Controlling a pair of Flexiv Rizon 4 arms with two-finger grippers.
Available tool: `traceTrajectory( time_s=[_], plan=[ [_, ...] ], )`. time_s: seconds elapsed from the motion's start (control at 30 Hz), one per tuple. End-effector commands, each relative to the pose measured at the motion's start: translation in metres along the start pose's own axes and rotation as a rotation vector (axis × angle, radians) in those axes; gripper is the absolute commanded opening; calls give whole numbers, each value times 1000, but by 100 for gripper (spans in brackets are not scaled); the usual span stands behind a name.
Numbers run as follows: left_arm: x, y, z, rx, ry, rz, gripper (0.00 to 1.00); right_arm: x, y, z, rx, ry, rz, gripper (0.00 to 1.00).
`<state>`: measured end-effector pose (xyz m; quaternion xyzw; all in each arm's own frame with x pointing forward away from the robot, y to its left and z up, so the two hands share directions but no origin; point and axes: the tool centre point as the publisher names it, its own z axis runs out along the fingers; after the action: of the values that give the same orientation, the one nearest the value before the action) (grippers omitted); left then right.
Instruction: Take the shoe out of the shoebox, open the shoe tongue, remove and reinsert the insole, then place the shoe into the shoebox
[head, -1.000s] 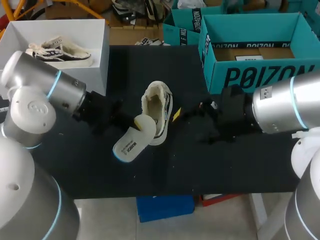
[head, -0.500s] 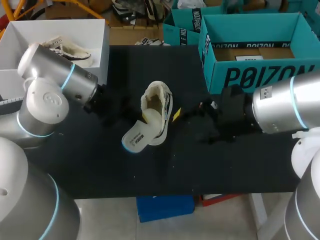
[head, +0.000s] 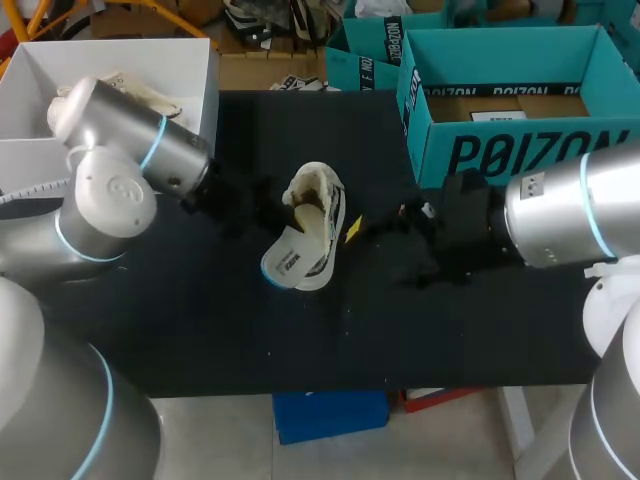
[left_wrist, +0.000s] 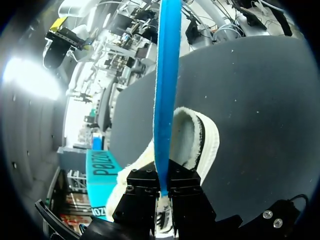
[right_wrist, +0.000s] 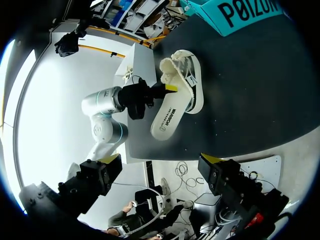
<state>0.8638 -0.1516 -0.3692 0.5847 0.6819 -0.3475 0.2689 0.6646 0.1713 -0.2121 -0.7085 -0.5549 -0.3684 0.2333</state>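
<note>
shoe (head: 318, 215) sits on its sole mid bench (head: 300, 340), outside the open teal shoebox (head: 520, 150) at the bench's far right. left gripper (left_wrist: 164, 182) clenched on the insole (head: 290, 262) edge; insole is partly in the shoe, tilted out its near end. right gripper (right_wrist: 161, 160) released, fingers wide apart, just right of the shoe.

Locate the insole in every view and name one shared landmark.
Head view: insole slants out of the shoe, mid-table.
Left wrist view: edge-on blue strip pinched in the left end effector.
Right wrist view: pale underside, ahead, jutting from the shoe.
Shared landmark: the shoe.
</note>
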Motion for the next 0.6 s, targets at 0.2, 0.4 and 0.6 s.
traceTrajectory(
  time_s=[0.2,0.4,0.6],
  plan=[
    [-1,16,7,-37,5,-13,0,0,0,1,0,0,0,100],
    [-5,9,2,-33,-1,0,60,0,0,1,0,0,0,100],
    [-1,-10,-7,4,14,39,60,0,0,1,0,0,0,100]
  ],
)
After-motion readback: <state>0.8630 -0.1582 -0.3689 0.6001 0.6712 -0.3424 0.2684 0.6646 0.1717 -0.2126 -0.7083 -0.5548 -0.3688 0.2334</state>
